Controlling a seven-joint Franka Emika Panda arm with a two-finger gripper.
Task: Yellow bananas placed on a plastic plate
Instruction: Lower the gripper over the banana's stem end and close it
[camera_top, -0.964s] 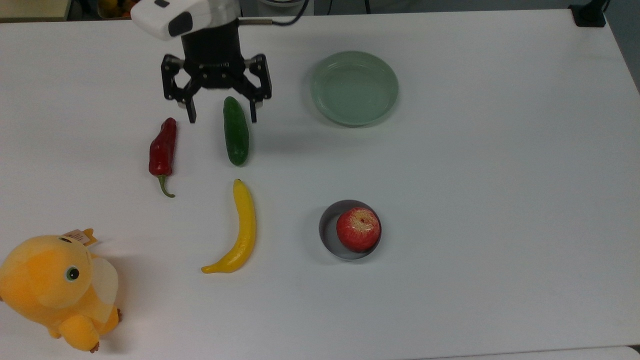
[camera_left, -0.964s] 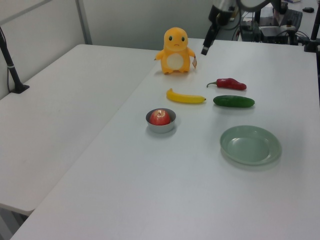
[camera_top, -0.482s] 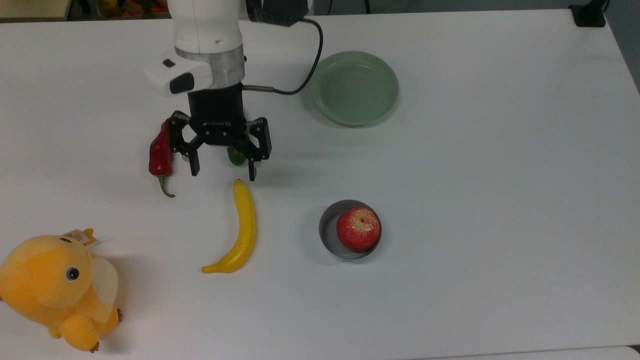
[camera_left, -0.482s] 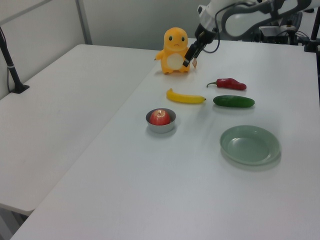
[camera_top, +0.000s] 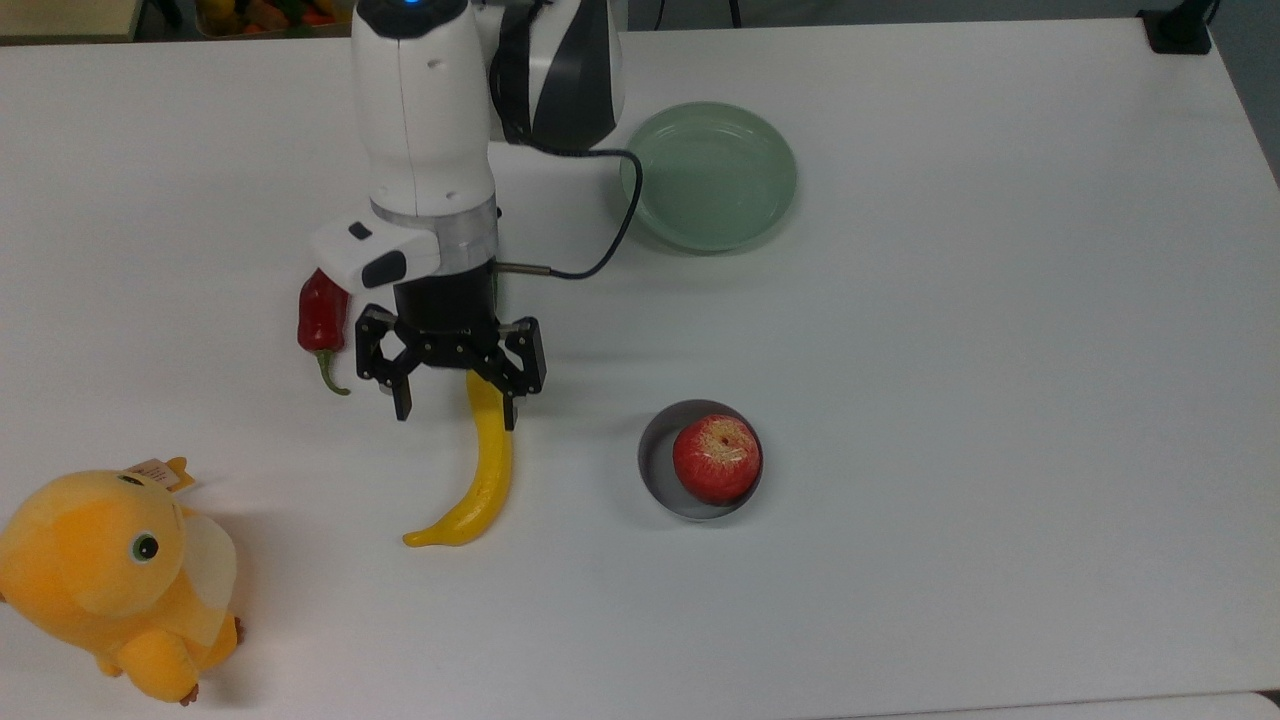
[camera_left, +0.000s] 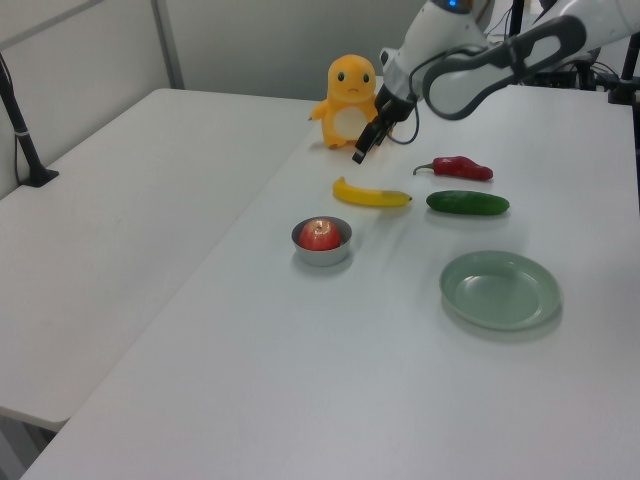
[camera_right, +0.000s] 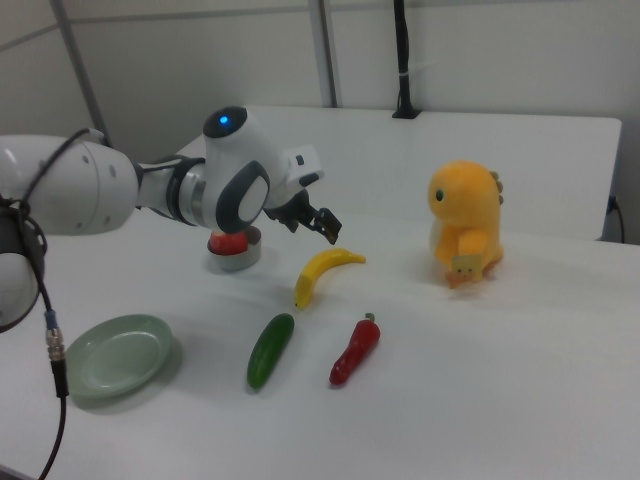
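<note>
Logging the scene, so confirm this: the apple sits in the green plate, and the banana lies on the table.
Wrong dish. In the top view the apple sits in the small grey dish; the green plate holds nothing. The banana does lie on the table.

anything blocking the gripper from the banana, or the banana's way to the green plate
Nothing visible blocks either. The open gripper hovers over the banana's upper end. The cucumber lies beside the route to the plate, easily cleared by lifting.
</note>
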